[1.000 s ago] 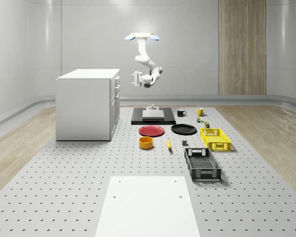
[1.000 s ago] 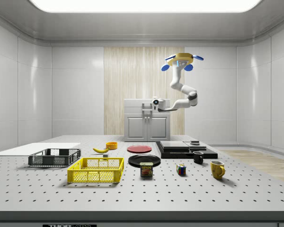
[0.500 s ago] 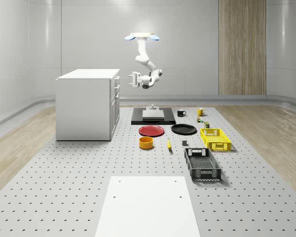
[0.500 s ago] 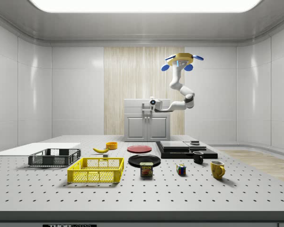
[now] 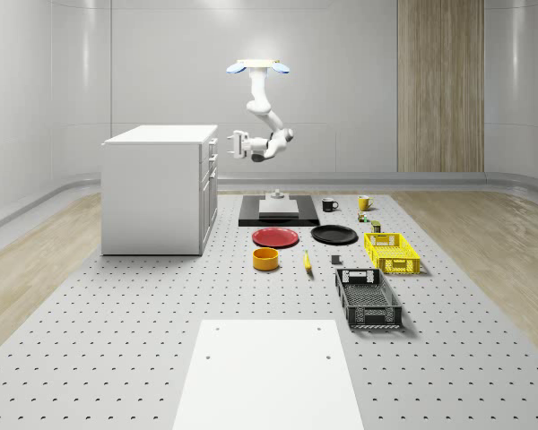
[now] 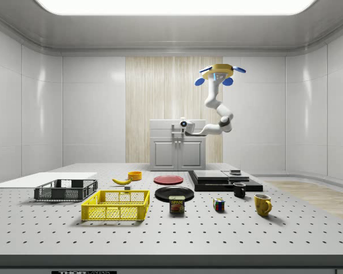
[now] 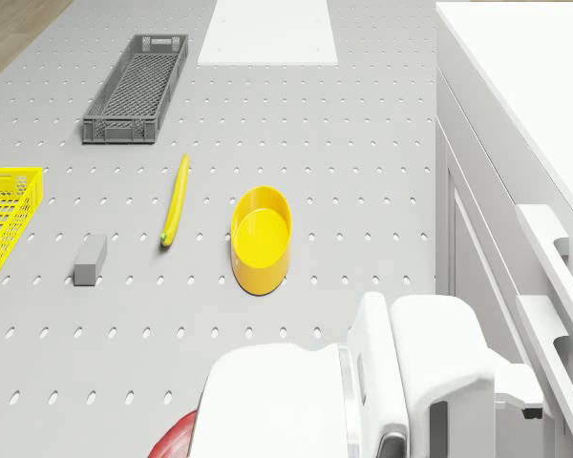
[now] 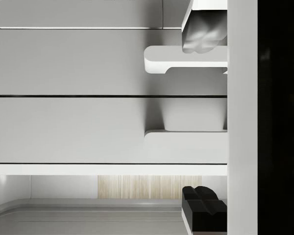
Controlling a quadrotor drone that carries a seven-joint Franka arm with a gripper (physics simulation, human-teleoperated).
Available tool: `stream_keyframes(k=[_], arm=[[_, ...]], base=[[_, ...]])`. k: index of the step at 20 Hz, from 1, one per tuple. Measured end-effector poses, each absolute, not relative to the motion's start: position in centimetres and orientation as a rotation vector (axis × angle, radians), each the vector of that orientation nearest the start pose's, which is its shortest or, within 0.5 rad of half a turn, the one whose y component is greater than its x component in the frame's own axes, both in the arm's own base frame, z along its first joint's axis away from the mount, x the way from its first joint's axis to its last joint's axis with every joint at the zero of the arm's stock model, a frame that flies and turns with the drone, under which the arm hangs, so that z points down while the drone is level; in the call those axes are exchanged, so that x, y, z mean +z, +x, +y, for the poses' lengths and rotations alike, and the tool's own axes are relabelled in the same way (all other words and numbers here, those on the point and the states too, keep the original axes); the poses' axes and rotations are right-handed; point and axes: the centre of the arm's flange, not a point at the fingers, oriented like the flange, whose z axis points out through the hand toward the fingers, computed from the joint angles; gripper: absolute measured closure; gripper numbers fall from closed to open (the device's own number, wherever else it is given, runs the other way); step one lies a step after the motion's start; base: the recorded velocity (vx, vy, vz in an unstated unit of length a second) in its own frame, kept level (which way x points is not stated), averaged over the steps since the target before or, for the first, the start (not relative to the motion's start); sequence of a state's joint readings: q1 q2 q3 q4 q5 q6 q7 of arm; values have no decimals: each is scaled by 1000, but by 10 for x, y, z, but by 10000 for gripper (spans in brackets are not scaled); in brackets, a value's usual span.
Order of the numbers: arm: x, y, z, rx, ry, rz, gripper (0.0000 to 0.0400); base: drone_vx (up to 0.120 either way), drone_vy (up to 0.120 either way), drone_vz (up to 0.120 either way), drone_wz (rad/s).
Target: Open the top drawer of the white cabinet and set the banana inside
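Gripper (image 5: 232, 143) reaches white cabinet (image 5: 157, 193); handle contact unclear.

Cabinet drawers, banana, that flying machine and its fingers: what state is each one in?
Top drawer: shut.
Banana: lying flat on the table, untouched.
Drone: hovering beside the white cabinet.
Fingers: open, level with the drawer handles, holding nothing.
Yellow bowl: upright, empty.

Grey panelled walls (image 5: 81, 63), wood panel (image 5: 439, 85), perforated table (image 5: 117, 340).
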State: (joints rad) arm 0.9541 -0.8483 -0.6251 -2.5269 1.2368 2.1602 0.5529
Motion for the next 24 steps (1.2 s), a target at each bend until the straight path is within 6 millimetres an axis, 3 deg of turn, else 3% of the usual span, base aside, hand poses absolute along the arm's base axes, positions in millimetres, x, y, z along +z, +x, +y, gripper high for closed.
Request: stream_keyframes(k=[7, 24], arm=[[572, 358, 138, 613, -1483, 611, 0], [564, 358, 174, 613, -1483, 610, 0]], base=[[109, 0, 0, 0], [0, 0, 0, 0]])
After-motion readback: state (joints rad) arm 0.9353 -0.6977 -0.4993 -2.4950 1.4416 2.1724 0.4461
